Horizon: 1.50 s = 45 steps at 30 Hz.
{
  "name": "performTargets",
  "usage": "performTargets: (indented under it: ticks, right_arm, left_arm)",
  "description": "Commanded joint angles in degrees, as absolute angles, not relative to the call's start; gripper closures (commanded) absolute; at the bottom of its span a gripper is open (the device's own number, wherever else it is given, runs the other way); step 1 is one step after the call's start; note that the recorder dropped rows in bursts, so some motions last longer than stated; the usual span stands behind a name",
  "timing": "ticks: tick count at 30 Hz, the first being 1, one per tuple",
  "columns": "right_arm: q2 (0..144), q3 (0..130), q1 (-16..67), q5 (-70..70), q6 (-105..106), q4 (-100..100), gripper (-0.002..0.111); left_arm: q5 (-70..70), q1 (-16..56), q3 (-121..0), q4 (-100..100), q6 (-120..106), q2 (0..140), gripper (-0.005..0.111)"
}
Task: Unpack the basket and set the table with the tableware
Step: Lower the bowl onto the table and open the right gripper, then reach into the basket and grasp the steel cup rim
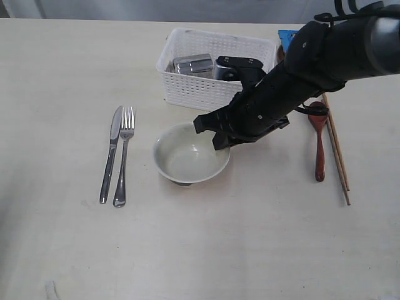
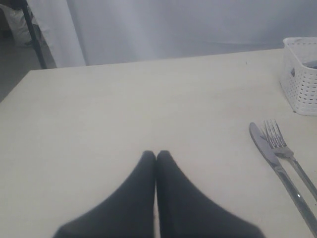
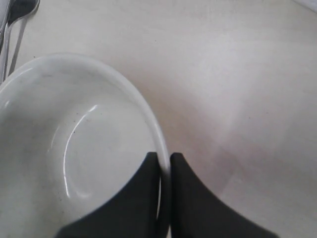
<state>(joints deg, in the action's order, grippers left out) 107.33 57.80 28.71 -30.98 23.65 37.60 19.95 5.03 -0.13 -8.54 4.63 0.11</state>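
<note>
A pale cream bowl (image 1: 187, 156) (image 3: 74, 139) stands on the table (image 1: 250, 250) in front of the white basket (image 1: 206, 69). My right gripper (image 1: 219, 139) (image 3: 164, 157) is shut on the bowl's rim, one finger inside and one outside. A silver knife (image 1: 110, 153) (image 2: 270, 153) and fork (image 1: 124, 156) (image 2: 285, 148) lie side by side left of the bowl. A dark wooden spoon (image 1: 319, 140) and brown chopsticks (image 1: 337, 150) lie at the right. A steel cup (image 1: 192, 65) sits in the basket. My left gripper (image 2: 156, 153) is shut and empty over bare table. The brown plate is hidden.
A blue bag (image 1: 286, 36) peeks out behind the basket's right end. The right arm (image 1: 325, 56) reaches across from the upper right, covering part of the basket. The table's far edge (image 2: 148, 62) shows in the left wrist view.
</note>
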Motion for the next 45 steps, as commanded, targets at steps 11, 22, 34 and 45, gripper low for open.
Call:
performTargets:
  ticks: [11, 22, 34, 45]
  right_arm:
    - [104.94, 57.23, 28.68, -30.84, 23.98, 36.82, 0.071]
    - [94.65, 73.44, 21.92, -35.44, 17.49, 29.46, 0.071]
    - [132.57, 115.79, 19.81, -59.70, 12.78, 29.56, 0.071]
    - [137.23, 119.16, 13.73, -61.46, 15.98, 39.81, 0.071]
  left_arm:
    - [19.82, 5.32, 0.00, -8.80, 4.76, 0.00, 0.107]
    - [19.82, 5.32, 0.00, -8.80, 4.76, 0.00, 0.107]
    - [19.82, 5.32, 0.00, -8.80, 4.76, 0.00, 0.107]
    - [19.82, 5.32, 0.00, -8.80, 4.76, 0.00, 0.107]
